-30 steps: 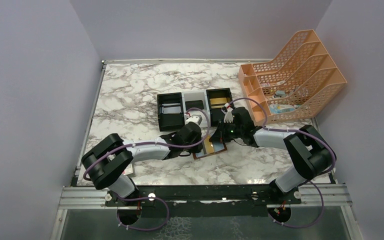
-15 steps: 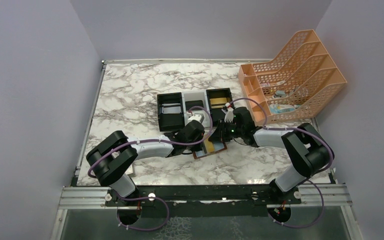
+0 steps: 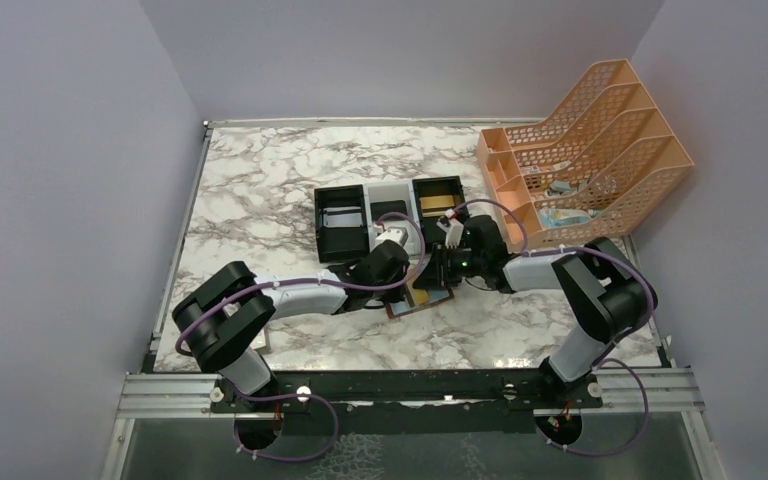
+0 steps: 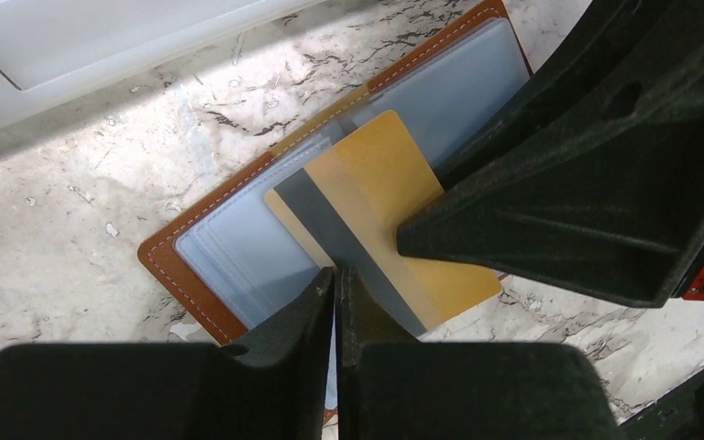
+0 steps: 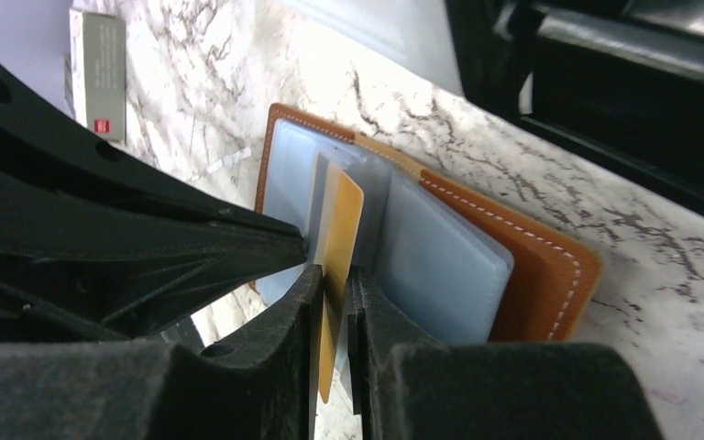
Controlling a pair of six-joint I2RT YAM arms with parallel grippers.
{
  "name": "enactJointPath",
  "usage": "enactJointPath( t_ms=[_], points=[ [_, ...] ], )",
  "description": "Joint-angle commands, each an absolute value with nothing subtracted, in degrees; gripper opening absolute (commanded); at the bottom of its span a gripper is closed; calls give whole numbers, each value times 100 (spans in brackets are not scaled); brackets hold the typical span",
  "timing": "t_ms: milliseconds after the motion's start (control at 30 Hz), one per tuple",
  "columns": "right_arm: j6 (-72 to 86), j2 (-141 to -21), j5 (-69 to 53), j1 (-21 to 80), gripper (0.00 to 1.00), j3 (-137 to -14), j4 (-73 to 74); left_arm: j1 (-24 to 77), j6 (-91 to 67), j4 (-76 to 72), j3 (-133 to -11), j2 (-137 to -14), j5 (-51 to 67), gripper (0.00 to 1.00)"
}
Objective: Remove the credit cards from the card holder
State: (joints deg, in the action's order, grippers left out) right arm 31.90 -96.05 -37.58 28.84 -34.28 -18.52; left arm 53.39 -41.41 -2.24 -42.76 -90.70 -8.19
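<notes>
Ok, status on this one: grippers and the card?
Left gripper shut at the card holder sleeves. Right gripper slightly open around the gold card, which is part out of its pocket. Nothing blocking.

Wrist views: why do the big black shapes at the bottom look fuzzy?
Left wrist: the left fingers sit too close to the lens and blur; the card holder is sharp. Right wrist: the right fingers blur likewise; glare whitens the table.
</notes>
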Motion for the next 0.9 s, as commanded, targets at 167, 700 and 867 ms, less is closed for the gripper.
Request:
enactJointPath(
  t_ms=[167,700,867],
  points=[
    [2879,-9640,-4539,2997,17,-3456,-1635,5366,-4078,48,-4333,-9187,-950,8],
    [3104,-8841,-3459,2700,1,-3189,-1290,5362,-4043,109,-4280,-9075,-1065,7],
    [2997,-8448,-3062,2646,1,-3154,-1010,5361,-4034,97,-4255,-9010,-1081,7]
  ],
)
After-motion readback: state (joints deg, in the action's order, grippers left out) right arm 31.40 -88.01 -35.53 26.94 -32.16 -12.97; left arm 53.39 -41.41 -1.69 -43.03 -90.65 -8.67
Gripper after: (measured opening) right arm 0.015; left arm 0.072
